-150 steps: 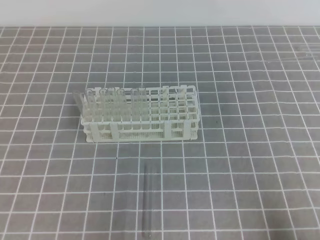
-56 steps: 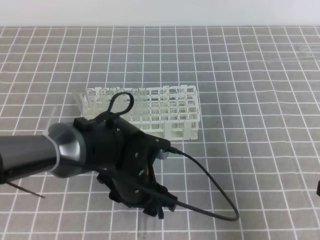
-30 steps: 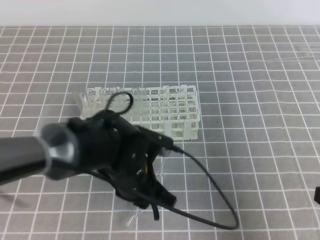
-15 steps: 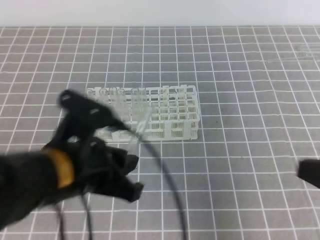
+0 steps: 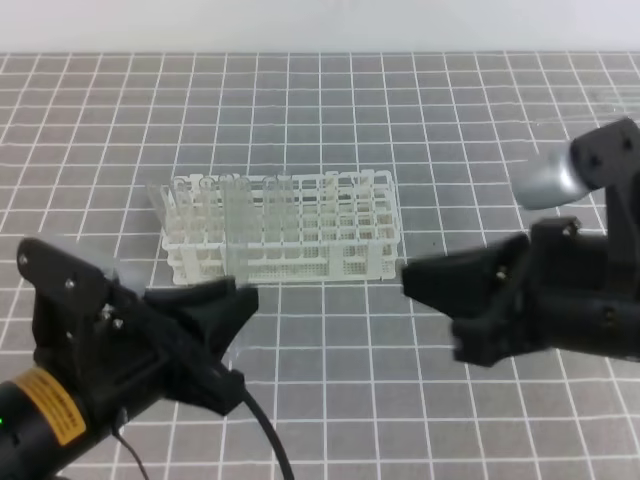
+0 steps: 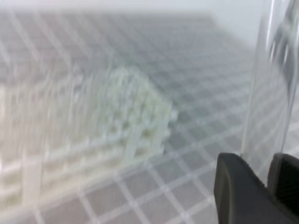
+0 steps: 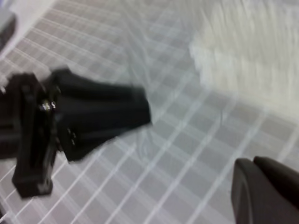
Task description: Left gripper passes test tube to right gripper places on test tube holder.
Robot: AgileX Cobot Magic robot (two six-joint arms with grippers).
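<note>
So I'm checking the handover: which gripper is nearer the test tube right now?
Left. The left gripper is shut on the test tube, holding it upright in front of the test tube holder. The right gripper is shut, off to its right, apart.

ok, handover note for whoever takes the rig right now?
Left tool: shut on the tube, held upright in front of the rack.
Right tool: shut, empty, pointing toward the left one across a gap.
Rack: other tubes stand in its left half, right half open.
Done: tube lifted off the table.
Left: pass it to the right tool, then seat it in the rack.
</note>
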